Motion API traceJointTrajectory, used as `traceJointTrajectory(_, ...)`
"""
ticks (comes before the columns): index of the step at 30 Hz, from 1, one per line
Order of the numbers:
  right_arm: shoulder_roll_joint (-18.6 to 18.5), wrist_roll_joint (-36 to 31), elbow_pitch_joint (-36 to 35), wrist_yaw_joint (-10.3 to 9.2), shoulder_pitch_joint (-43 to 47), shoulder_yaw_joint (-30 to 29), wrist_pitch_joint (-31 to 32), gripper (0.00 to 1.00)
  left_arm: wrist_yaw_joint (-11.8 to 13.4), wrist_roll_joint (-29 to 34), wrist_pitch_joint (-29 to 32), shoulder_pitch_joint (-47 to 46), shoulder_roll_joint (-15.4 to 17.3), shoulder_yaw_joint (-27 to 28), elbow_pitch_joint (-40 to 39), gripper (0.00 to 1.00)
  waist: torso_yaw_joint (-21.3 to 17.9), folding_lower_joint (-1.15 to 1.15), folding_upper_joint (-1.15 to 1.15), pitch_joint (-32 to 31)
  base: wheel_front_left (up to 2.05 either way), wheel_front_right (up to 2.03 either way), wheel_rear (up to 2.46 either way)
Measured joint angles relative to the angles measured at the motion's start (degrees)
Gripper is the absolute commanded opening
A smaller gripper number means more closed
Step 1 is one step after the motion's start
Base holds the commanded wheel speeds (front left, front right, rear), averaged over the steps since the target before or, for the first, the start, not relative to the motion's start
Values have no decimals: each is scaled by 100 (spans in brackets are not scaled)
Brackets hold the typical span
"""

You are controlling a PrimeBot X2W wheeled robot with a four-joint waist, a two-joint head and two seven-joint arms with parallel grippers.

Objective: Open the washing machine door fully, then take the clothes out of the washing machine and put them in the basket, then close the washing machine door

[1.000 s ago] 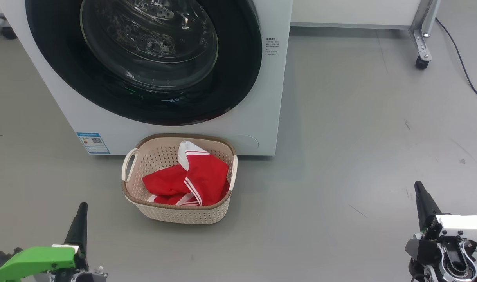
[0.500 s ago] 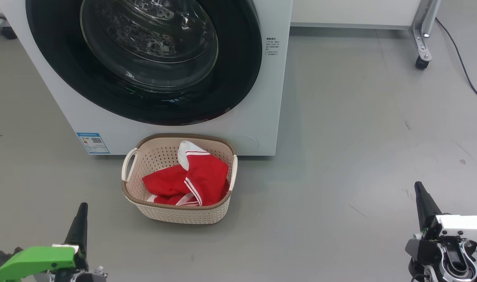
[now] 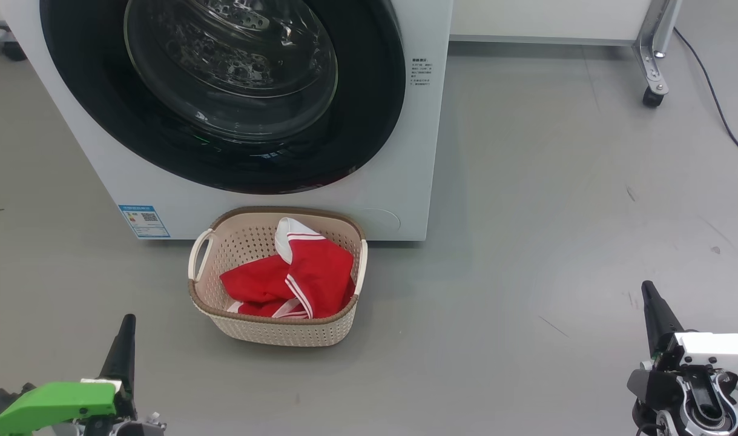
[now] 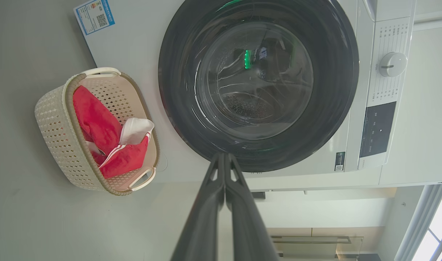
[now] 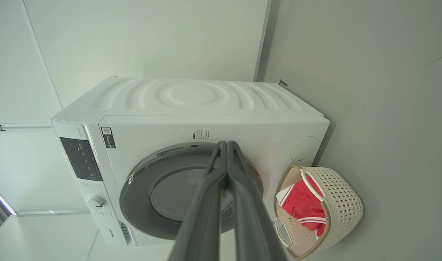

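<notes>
Clothes (image 3: pixel 299 275), soft red, occupy perforated basket (image 3: pixel 272 339); left end effector (image 3: pixel 126 324), right end effector (image 3: pixel 649 292) closed.

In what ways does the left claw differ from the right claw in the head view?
The left claw has a bright green housing; the right claw has a white one. The left claw shows at the lower left of the head view, the right claw at the lower right. Both are shut and hold nothing.

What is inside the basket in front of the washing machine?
The basket holds the clothes, red with white stripes and a white part. The bottom under them is covered, so anything beneath cannot be seen.
</notes>
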Motion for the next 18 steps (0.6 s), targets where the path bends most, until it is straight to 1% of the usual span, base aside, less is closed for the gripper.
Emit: traceJointTrajectory(18, 0, 0, 0, 0, -2, -11, 21, 0, -1, 0, 5, -3, -1, 10, 38, 0, 0, 0, 0, 0, 0, 0, 0)
